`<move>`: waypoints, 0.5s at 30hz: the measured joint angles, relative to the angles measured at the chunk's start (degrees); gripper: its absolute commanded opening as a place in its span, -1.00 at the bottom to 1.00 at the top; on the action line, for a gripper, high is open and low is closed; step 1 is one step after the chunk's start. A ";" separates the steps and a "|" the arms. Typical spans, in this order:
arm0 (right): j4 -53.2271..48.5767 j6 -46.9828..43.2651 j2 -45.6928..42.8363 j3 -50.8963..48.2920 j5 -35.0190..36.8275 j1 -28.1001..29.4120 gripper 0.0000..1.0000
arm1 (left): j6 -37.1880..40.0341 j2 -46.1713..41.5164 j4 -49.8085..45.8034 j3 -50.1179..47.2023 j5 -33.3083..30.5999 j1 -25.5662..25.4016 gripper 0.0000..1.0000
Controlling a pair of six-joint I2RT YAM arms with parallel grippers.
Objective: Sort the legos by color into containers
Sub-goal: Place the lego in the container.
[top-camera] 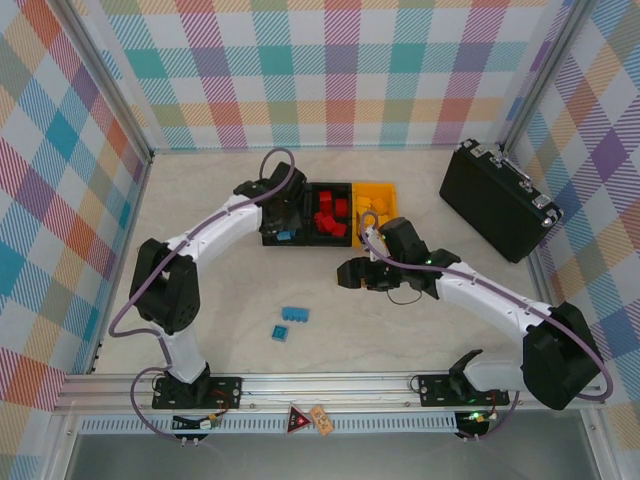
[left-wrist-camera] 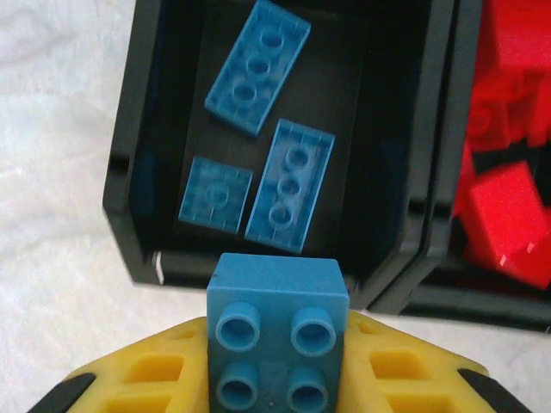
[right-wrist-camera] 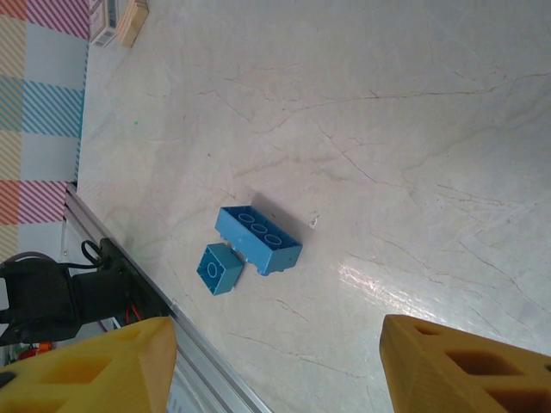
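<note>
Table (top-camera: 400, 340): 3 bins (top-camera: 330, 243), 2 blue legos (top-camera: 295, 316), black case (top-camera: 497, 200).

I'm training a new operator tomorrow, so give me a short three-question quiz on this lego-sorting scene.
1. True or false: the left gripper is shut on a four-stud blue brick.
2. How many loose blue legos lie on the table?
3. Which colour of brick fills the middle bin: A red, B yellow, C blue?

Key: 1 true; 2 two; 3 A.
</note>
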 measured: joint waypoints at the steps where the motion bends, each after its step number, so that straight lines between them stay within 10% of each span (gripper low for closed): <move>1: -0.02 0.00 0.20 0.35 0.33 0.00 0.28 | 0.22 1.09 -0.02 1.53 0.09 0.50 -0.65; 15: -2.14 -1.57 6.38 11.76 9.16 -0.09 0.29 | 2.43 14.69 -1.33 17.11 2.86 3.93 -0.61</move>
